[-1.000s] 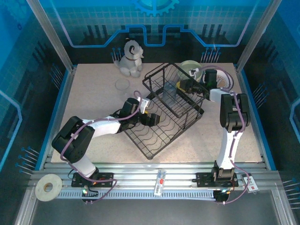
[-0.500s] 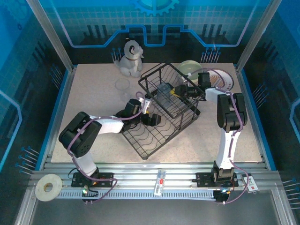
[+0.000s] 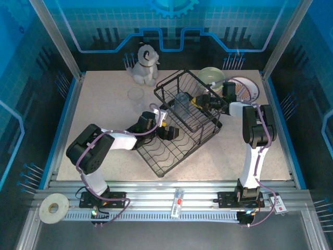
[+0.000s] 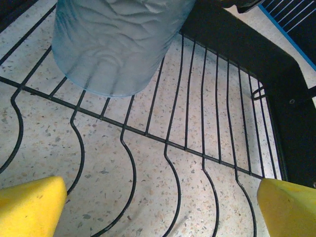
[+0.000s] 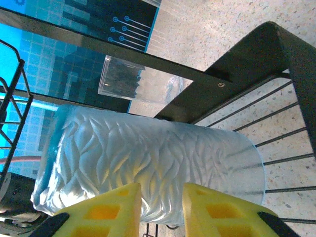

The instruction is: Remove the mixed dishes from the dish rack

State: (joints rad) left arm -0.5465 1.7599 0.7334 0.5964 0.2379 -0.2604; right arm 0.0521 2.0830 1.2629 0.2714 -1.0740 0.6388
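The black wire dish rack (image 3: 166, 151) lies askew mid-table. A clear ribbed tumbler (image 3: 182, 103) stands on its lower tray, under the raised basket. My right gripper (image 3: 200, 100) reaches in under the basket from the right. In the right wrist view its yellow fingertips (image 5: 106, 210) sit a narrow gap apart in front of the tumbler's (image 5: 148, 148) ribbed side, with nothing seen clamped between them. My left gripper (image 3: 165, 130) hangs wide open over the rack's flat lower tray. In the left wrist view the left gripper (image 4: 163, 202) has only rack wires (image 4: 202, 98) below it and the tumbler (image 4: 113, 44) ahead.
A pale green bowl (image 3: 210, 75) and a white plate with an orange-patterned rim (image 3: 244, 88) rest on the table at the back right. The dog figurine (image 3: 144, 65) sits at the back, a clear cup (image 3: 136, 93) in front of it. Bare table lies left.
The rack and the tumbler have slid left together with my right gripper over the last second. My left gripper moved slightly right and stays open.
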